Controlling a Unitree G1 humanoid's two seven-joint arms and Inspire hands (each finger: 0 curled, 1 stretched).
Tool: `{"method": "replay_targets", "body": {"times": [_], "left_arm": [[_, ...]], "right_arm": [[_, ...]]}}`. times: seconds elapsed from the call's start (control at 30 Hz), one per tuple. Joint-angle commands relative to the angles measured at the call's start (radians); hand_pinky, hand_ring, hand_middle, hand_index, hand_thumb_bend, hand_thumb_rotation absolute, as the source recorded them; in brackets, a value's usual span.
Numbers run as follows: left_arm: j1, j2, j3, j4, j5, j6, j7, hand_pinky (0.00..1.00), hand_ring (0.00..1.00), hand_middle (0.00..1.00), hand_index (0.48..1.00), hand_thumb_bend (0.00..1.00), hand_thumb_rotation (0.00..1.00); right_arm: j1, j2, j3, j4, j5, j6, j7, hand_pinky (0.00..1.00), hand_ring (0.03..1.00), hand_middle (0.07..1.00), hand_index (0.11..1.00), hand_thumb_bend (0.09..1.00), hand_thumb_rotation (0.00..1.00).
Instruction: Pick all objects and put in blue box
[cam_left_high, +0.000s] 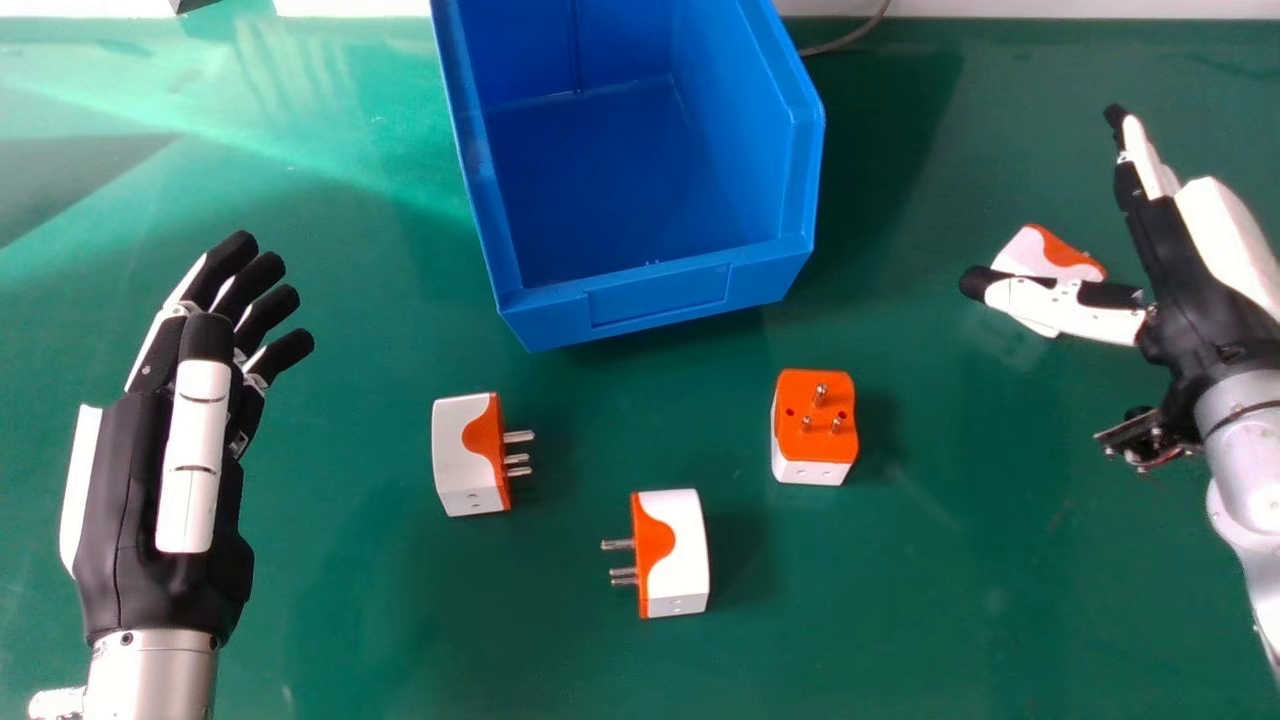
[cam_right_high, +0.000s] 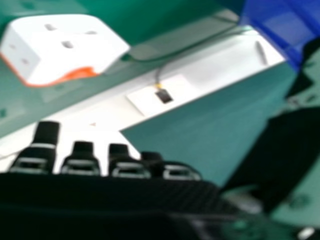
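The black-and-white left hand (cam_left_high: 115, 500), relaxed open and empty, was to the front left of the open-topped blue plastic box (cam_left_high: 660, 300). The matching right hand (cam_left_high: 1190, 290), straight-fingered and empty, was right of it, near a boxy white-and-orange plug adapter (cam_left_high: 1035, 252); three more adapters (cam_left_high: 680, 555) lay before the box.

three adapters (cam_left_high: 672, 550) lie before the box (cam_left_high: 655, 300), another adapter (cam_left_high: 1032, 254) right of it.
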Motion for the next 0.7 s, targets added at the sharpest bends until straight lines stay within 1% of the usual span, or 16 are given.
{"method": "replay_targets", "body": {"times": [0.0, 0.13, 0.2, 0.23, 0.3, 0.37, 0.43, 0.6, 0.67], "left_arm": [[-0.002, 0.013, 0.008, -0.017, -0.001, -0.007, -0.002, 0.82, 0.87, 0.88, 0.858, 0.68, 0.81], [-0.001, 0.016, 0.008, -0.022, -0.001, -0.007, -0.005, 0.83, 0.87, 0.87, 0.858, 0.67, 0.81], [0.001, 0.018, 0.008, -0.027, 0.007, -0.004, -0.001, 0.83, 0.87, 0.87, 0.857, 0.68, 0.81], [0.001, 0.018, 0.008, -0.029, 0.008, -0.003, 0.001, 0.83, 0.87, 0.87, 0.857, 0.68, 0.82], [-0.001, 0.020, 0.010, -0.028, 0.003, -0.003, -0.002, 0.83, 0.87, 0.87, 0.857, 0.68, 0.82], [-0.001, 0.019, 0.010, -0.030, -0.009, 0.002, -0.005, 0.82, 0.86, 0.87, 0.854, 0.68, 0.82], [-0.002, 0.020, 0.010, -0.031, -0.014, 0.005, -0.009, 0.82, 0.86, 0.87, 0.853, 0.68, 0.81], [-0.005, 0.027, 0.010, -0.027, -0.010, 0.002, -0.017, 0.82, 0.86, 0.87, 0.853, 0.68, 0.81], [-0.005, 0.026, 0.012, -0.028, -0.010, 0.003, -0.013, 0.82, 0.86, 0.87, 0.853, 0.68, 0.81]], "right_arm": [[-0.047, -0.032, 0.007, 0.019, 0.005, 0.002, -0.003, 0.88, 1.000, 1.000, 1.000, 0.642, 0.40], [-0.079, -0.045, 0.024, 0.071, -0.002, 0.006, -0.007, 0.88, 1.000, 1.000, 1.000, 0.653, 0.39], [-0.093, -0.052, 0.034, 0.094, -0.007, 0.007, -0.011, 0.88, 1.000, 1.000, 1.000, 0.661, 0.38], [-0.101, -0.056, 0.039, 0.105, -0.006, 0.009, -0.007, 0.87, 1.000, 1.000, 1.000, 0.663, 0.38], [-0.114, -0.061, 0.047, 0.122, -0.004, 0.017, 0.003, 0.87, 1.000, 1.000, 1.000, 0.662, 0.38], [-0.131, -0.067, 0.060, 0.142, -0.012, 0.032, 0.007, 0.87, 1.000, 1.000, 1.000, 0.660, 0.38], [-0.142, -0.072, 0.072, 0.155, -0.017, 0.041, 0.007, 0.87, 1.000, 1.000, 1.000, 0.660, 0.38], [-0.174, -0.082, 0.099, 0.202, -0.011, 0.053, 0.035, 0.87, 1.000, 1.000, 1.000, 0.654, 0.37], [-0.185, -0.082, 0.103, 0.220, -0.004, 0.049, 0.044, 0.87, 1.000, 1.000, 1.000, 0.653, 0.37]]}}
